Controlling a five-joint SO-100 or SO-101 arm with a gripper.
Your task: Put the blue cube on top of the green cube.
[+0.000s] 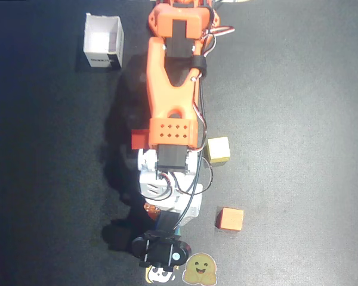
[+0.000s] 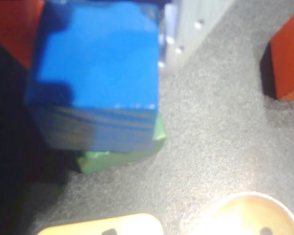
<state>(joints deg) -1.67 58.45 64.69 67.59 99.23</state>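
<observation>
Sitting on top of the green cube (image 2: 122, 156), the blue cube (image 2: 98, 73) fills the upper left of the wrist view, its top face bright and its front side streaked with darker bands. Only a thin strip of green shows beneath it, along the lower edge and at the right corner, so the blue one overhangs slightly toward the camera. Both rest on a dark, speckled mat (image 2: 220, 127).

A pale gripper finger (image 2: 186, 29) stands just right of the blue cube near the top of the wrist view (whether it touches the cube I cannot tell). At the far left an orange-red shape (image 2: 14, 29) sits close beside the blue cube, probably the other finger, though it is blurred. The gripper is most likely clamped on something.

An orange cube (image 2: 289, 58) sits at the right edge of the wrist view, well apart from the stack.

From overhead, the orange arm (image 1: 173, 89) stretches down the middle of the mat and hides the stack under its white wrist section (image 1: 167, 190). A yellow cube (image 1: 218, 149) lies just right of the arm, and the orange cube (image 1: 230, 218) lies lower right. A white open box (image 1: 104, 42) stands at upper left, well away. Two stickers (image 1: 198, 269) sit at the bottom edge.
</observation>
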